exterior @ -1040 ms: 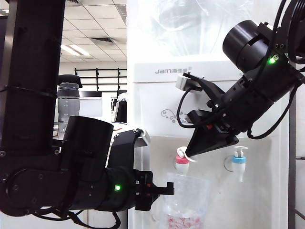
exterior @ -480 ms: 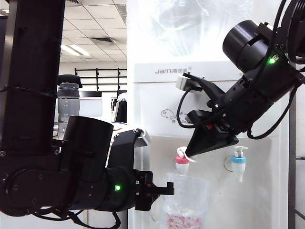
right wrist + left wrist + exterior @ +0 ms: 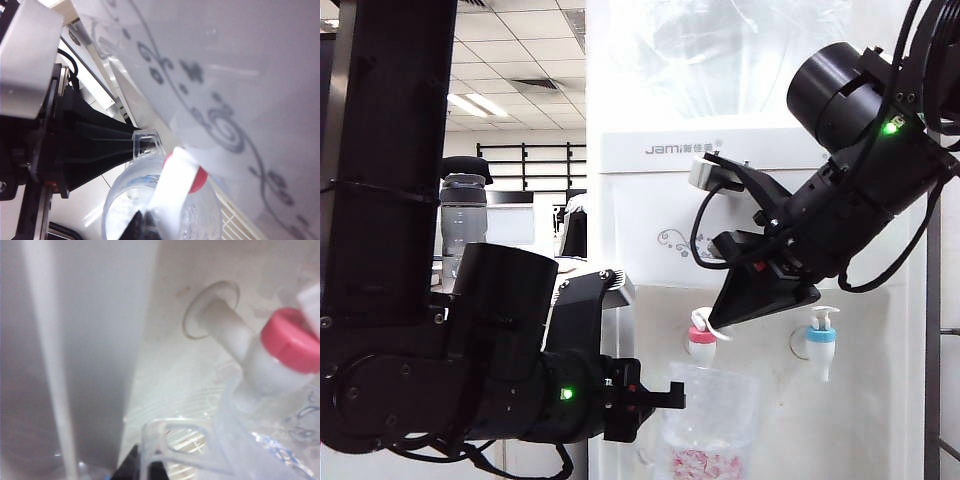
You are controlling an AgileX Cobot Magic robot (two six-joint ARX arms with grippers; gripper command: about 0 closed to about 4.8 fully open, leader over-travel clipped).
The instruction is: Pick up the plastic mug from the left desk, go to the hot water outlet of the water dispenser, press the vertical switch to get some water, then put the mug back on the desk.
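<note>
Exterior view: the left tool [image 3: 665,398] is pressed together on the handle of the plastic mug [image 3: 708,420] and holds it directly beneath the hot water outlet [image 3: 702,343], on the front of the water dispenser [image 3: 740,230]. The right tool [image 3: 712,325], its jaws pressed together into a point, rests its tip on the vertical switch [image 3: 701,321] above the red collar. The blue-collared tap [image 3: 821,338] stands apart on the far side of the red one and is untouched. I judge the step in hand to be the press: it should go straight down on the lever, with the mug kept level and still under the nozzle so the stream lands inside.

Left wrist view: the hot water outlet [image 3: 280,352] sits just above the mug's rim [image 3: 225,440], with the nozzle over the opening. The thin handle [image 3: 165,445] runs back to the dark fingertips [image 3: 131,467]. This alignment looks good; drifting away from the outlet would risk a spill down the panel. Whether water is flowing cannot be told.

Right wrist view: the right tool's dark tip [image 3: 142,222] bears on the white lever [image 3: 172,185], with the red collar behind it and the mug's mouth [image 3: 125,210] below. The contact is near the lever's end, so I would keep the pressure steady to stop the tip slipping off sideways.
</note>
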